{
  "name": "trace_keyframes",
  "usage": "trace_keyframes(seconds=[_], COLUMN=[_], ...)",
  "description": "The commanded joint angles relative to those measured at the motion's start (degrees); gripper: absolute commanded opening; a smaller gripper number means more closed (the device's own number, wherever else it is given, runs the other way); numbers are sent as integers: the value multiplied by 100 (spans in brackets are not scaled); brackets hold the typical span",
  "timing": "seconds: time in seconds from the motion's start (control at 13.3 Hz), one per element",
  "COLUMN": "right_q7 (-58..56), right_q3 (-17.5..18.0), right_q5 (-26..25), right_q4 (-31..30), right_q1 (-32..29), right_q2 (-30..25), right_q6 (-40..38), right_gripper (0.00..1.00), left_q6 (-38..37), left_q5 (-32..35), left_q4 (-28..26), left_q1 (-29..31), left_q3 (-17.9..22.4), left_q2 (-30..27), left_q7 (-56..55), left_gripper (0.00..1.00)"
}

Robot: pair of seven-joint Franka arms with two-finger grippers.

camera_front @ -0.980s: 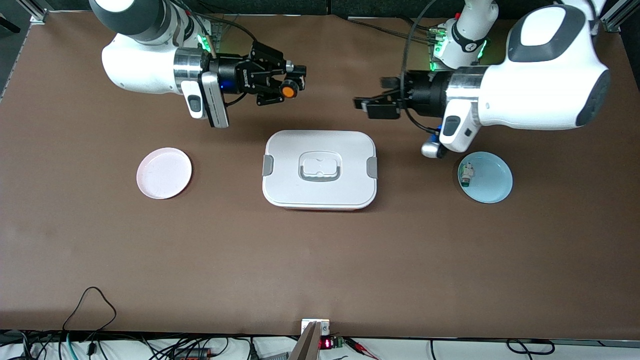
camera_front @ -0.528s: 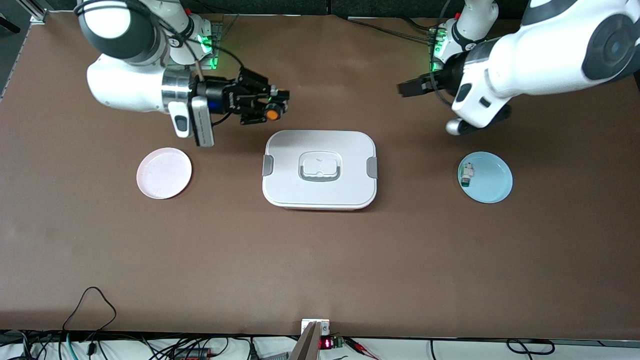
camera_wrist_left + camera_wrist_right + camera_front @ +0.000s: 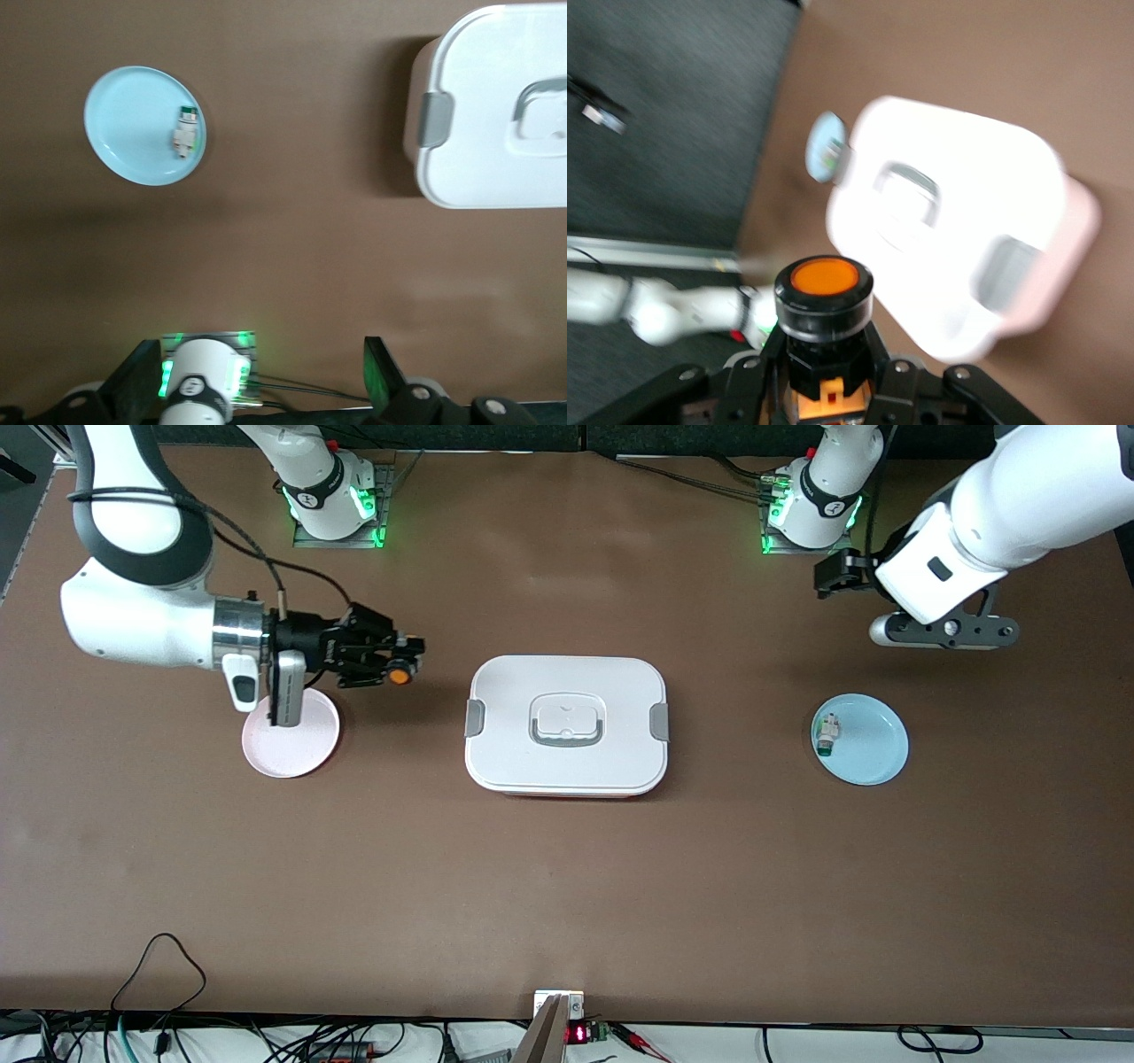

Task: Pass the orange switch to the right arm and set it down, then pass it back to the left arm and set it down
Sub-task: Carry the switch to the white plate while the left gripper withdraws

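Note:
The orange switch (image 3: 400, 677), black with a round orange cap, is held in my right gripper (image 3: 392, 666), which is shut on its black body. It hangs over the table between the pink plate (image 3: 306, 751) and the box (image 3: 567, 724). In the right wrist view the switch (image 3: 824, 301) stands cap outward between the fingers, with the white box (image 3: 957, 221) past it. My left gripper (image 3: 831, 574) is open and empty, over the table beside the left arm's base. Its two fingers (image 3: 379, 376) stand wide apart in the left wrist view, where the box (image 3: 496, 115) also shows.
A light-blue plate (image 3: 873, 748) toward the left arm's end holds a small white switch with a green end (image 3: 827, 735); both show in the left wrist view (image 3: 124, 133). The right arm's wrist overhangs the pink plate. Cables lie along the table's near edge.
My right gripper has carried the orange switch away from the box's middle, down toward the pink plate. My left arm has drawn back toward its base and its end of the table.

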Motion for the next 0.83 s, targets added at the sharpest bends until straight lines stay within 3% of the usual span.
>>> trace_keyframes(seconds=[0.0, 0.3, 0.45, 0.75], right_q7=[591, 1658, 1509, 571], right_q3=[84, 84, 84, 84], right_q5=[-1088, -2741, -3759, -4973], right_q4=[16, 60, 69, 69], right_q1=[-126, -126, -117, -126], right_q2=[-15, 143, 274, 503], right_q6=[-72, -72, -19, 16], right_gripper=[31, 31, 31, 31], left_q6=[-49, 39, 293, 593], left_q5=[140, 499, 501, 501], left_q4=[-130, -428, -551, -727], left_q1=[489, 1053, 1325, 1344], left_q3=[-18, -35, -71, -88], left_q2=[-113, -130, -157, -297], left_q7=[829, 1937, 2201, 2405], left_gripper=[99, 97, 97, 97])
